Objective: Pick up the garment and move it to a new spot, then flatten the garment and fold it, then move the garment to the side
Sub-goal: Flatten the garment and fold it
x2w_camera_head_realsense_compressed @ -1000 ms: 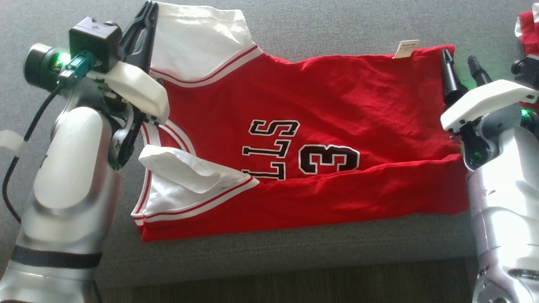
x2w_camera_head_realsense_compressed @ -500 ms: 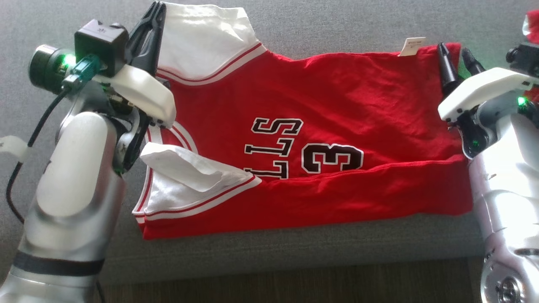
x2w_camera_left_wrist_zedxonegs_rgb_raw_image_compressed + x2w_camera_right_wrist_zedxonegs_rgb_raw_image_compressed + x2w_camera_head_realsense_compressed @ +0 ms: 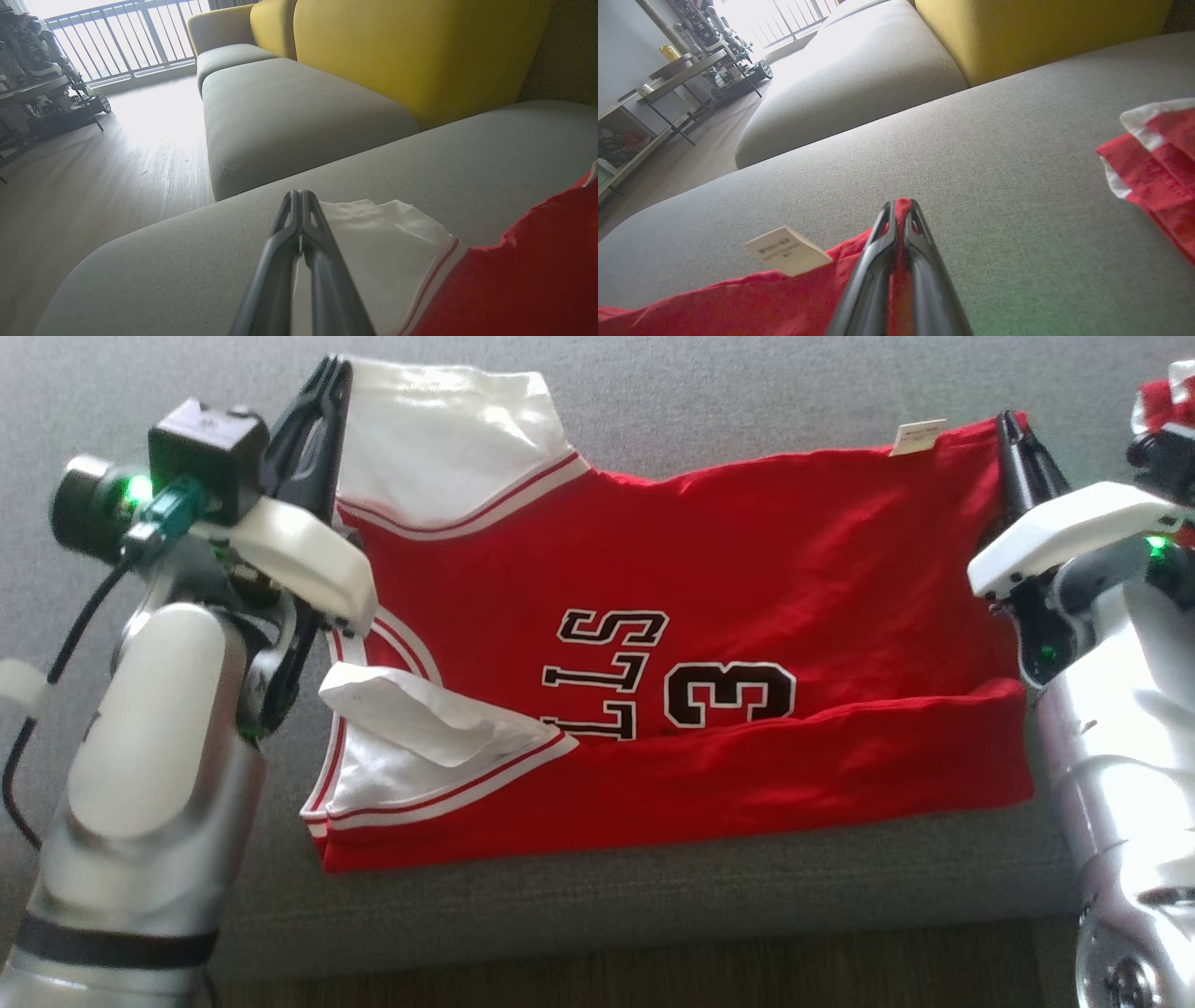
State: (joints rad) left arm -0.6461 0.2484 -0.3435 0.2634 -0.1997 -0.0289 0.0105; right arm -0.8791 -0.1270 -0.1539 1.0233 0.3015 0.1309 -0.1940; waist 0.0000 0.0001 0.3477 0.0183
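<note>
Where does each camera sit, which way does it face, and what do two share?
Head view: from the head, down onto the jersey on the sofa seat; left gripper, right gripper show.
Left wrist view: along its shut fingers gripping the white sleeve, toward the yellow backrest.
Right wrist view: along its shut fingers pinching the red hem beside the paper tag.
Shared: both wrist views show that backrest.

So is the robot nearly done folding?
Partway. The jersey lies flat on the sofa, its near edge already folded over. The left jaws grip its white sleeve, the right jaws its far hem corner. Finishing the fold and moving it aside remain.
</note>
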